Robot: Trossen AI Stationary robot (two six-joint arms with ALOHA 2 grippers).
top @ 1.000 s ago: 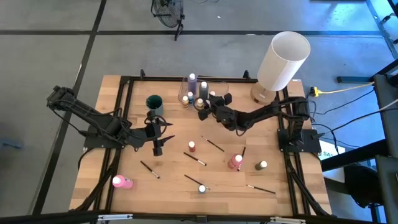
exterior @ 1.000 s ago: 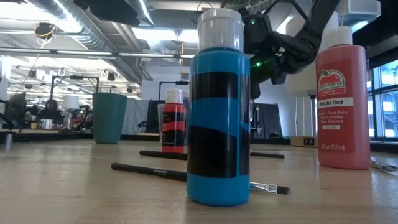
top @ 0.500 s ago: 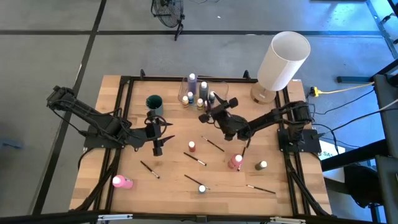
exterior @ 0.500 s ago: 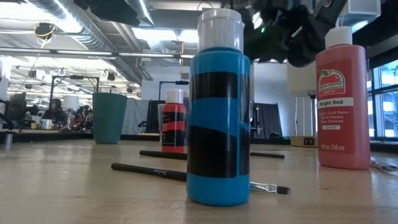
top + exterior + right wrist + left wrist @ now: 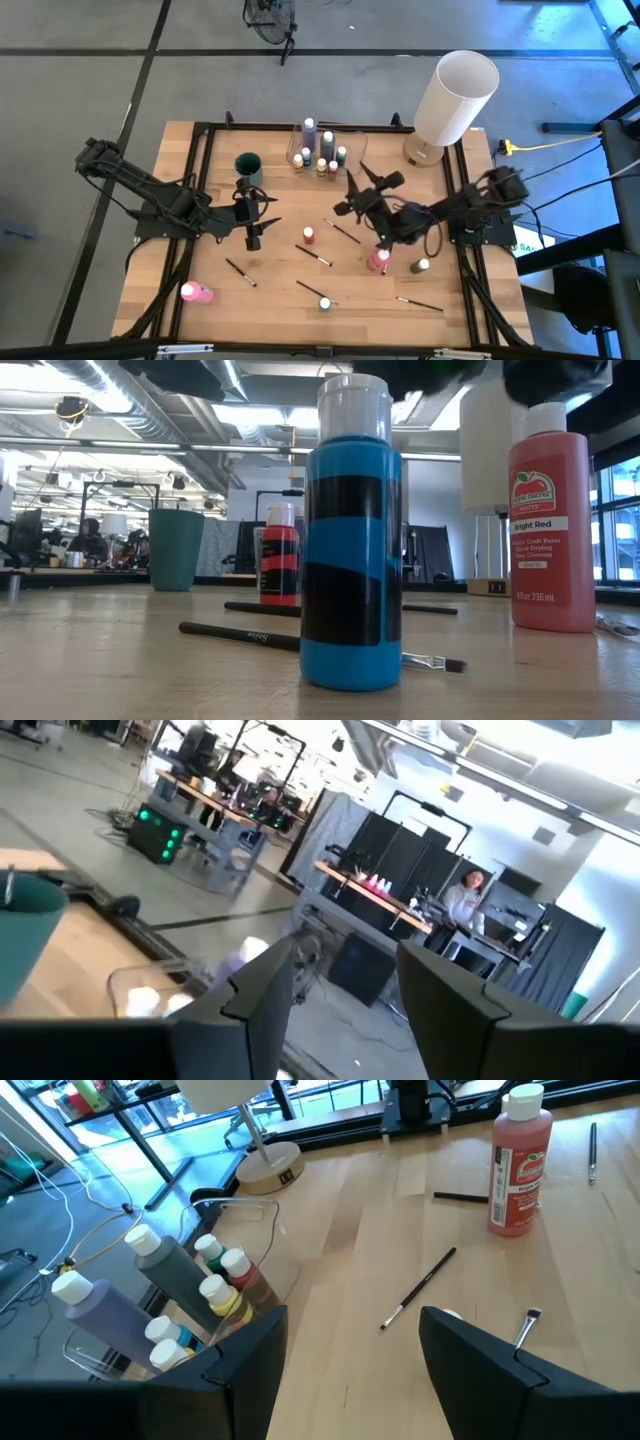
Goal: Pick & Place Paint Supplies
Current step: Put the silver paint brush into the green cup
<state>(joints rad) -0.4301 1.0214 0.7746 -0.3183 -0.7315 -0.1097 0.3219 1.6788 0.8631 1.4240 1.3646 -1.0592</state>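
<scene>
Both tools are what we take first: from above, the left tool (image 5: 254, 212) hangs over the tabletop (image 5: 215, 268) beside the teal cup (image 5: 248, 165), fingers apart on nothing, and the right tool (image 5: 362, 190) sits mid-table, fingers likewise spread and empty. We count seven pale-capped bottles in the clear container (image 5: 322, 150) at the far edge, four more bottles out on the wood, including the pink bottle (image 5: 196, 292) lying on its side and the reddish bottle (image 5: 379, 260) by the right arm, and roughly six thin dark paintbrushes scattered among them. At table height we see three upright bottles: the blue bottle (image 5: 352, 560) with black bands, the Bright Red bottle (image 5: 551, 530), and a smaller red-and-black one (image 5: 280, 565), with two brushes lying flat. Past the left wrist's fingers (image 5: 480, 1360) we count seven caps in the container, one red bottle and four brushes. Beyond the right wrist's fingers (image 5: 440, 990) a seated person (image 5: 465, 900) shows.
</scene>
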